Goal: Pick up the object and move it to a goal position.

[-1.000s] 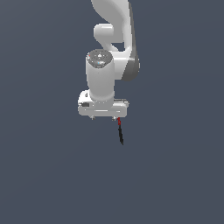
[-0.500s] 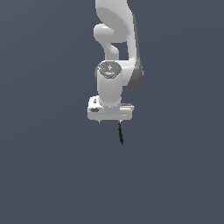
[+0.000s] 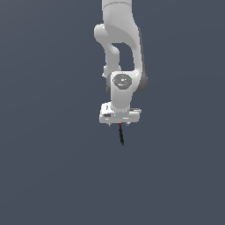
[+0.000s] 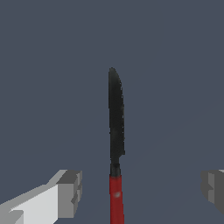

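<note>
In the wrist view the gripper (image 4: 140,192) stands with its jaws wide apart: one grey fingertip (image 4: 70,192) shows at about seven o'clock from the frame's centre, the other at about four o'clock near the edge. Neither pad touches anything. Between them, nearer the first finger but clear of it, runs the object, a knife (image 4: 116,144) with a red handle at six o'clock and a black blade that reaches toward twelve o'clock and ends in a rounded point. The blade's one edge bulges slightly along its length, and a short dark neck joins it to the handle. Whether the knife lies on a surface or floats cannot be told; the background is one flat slate grey.

In the exterior view the white gripper (image 3: 119,124) points downward beneath the wrist. The knife (image 3: 121,135) appears directly under it at six o'clock, its small red end up by the hand's underside and its thin black blade slanting down, slightly toward five o'clock. At this scale the fingers themselves are too small to make out. Above, at twelve o'clock, the white Panda arm (image 3: 121,39) rises out of the frame.
</note>
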Tool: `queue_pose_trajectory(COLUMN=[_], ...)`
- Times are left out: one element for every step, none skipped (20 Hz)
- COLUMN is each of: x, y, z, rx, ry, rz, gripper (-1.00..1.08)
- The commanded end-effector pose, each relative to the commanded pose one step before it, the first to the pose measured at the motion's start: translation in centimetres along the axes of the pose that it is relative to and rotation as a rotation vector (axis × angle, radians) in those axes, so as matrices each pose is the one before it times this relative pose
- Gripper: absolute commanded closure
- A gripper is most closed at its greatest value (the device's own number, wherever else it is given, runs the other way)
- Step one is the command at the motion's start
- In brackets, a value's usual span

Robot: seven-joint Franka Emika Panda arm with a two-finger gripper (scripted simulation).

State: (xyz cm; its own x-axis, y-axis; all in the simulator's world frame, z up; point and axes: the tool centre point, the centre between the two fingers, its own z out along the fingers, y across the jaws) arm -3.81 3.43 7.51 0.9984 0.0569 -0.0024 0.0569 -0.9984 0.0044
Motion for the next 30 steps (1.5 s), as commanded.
queue_pose_trajectory(x=[-0.449, -0.136, -0.112, -0.088, -0.063, -0.038, -0.013, 0.039, -0.001, -0.004, -0.006, -0.009, -0.012, -0.016, -0.019, -0.022, -0.026, -0.02, -0.012, -0.003, 0.006, 0.013, 0.019, 0.02, 0.015, 0.006, 0.0, 0.0, 0.0, 0.0], y=[-0.7, -0.203, -0.164, -0.124, -0.093, -0.054, -0.006, 0.05, 0.0, -0.001, -0.001, -0.001, -0.001, -0.002, -0.002, -0.002, -0.025, -0.003, -0.003, -0.003, -0.002, -0.02, -0.002, -0.002, -0.001, 0.0, 0.0, 0.0, 0.0, 0.0], z=[0.885, 0.249, 0.203, 0.158, 0.112, 0.067, 0.023, -0.096, 0.034, 0.102, 0.17, 0.237, 0.304, 0.37, 0.435, 0.498, 0.526, 0.549, 0.476, 0.404, 0.333, 0.23, 0.199, 0.137, 0.08, 0.026, 0.0, 0.0, 0.0, 0.0], rx=[0.00219, 0.00066, 0.00054, 0.00041, 0.00032, 0.00018, 0.0, -0.00015, 0.0, 0.0, 0.0, 0.0, 0.0, 0.0, 0.0, 0.0, 0.00009, 0.0, 0.0, 0.0, 0.0, 0.00009, 0.0, 0.0, 0.0, 0.0, 0.0, 0.0, 0.0, 0.0], ry=[0.00193, 0.00016, 0.00012, 0.00009, 0.00007, 0.00004, 0.0, -0.00115, 0.0, 0.0, 0.0, 0.0, 0.0, 0.0, 0.0, 0.0, 0.00055, 0.0, 0.0, 0.0, 0.0, 0.00061, 0.0, 0.0, 0.0, 0.0, 0.0, 0.0, 0.0, 0.0], rz=[-0.0083, -0.00249, -0.002, -0.00149, -0.00115, -0.00066, 0.0, 0.0003, 0.0, 0.0, 0.0, 0.0, 0.0, 0.0, 0.0, 0.0, -0.0004, 0.0, 0.0, 0.0, 0.0, -0.00031, 0.0, 0.0, 0.0, 0.0, 0.0, 0.0, 0.0, 0.0], gripper=[-0.92, -0.92, -0.92, -0.92, -0.92, -0.92, -0.92, -0.92, -0.92, -0.92, -0.92, -0.92, -0.92, -0.92, -0.92, -0.92, -0.92, -0.92, -0.92, -0.92, -0.92, -0.92, -0.92, -0.92, -0.92, -0.92, 1.08, 1.08, 1.08, 1.08])
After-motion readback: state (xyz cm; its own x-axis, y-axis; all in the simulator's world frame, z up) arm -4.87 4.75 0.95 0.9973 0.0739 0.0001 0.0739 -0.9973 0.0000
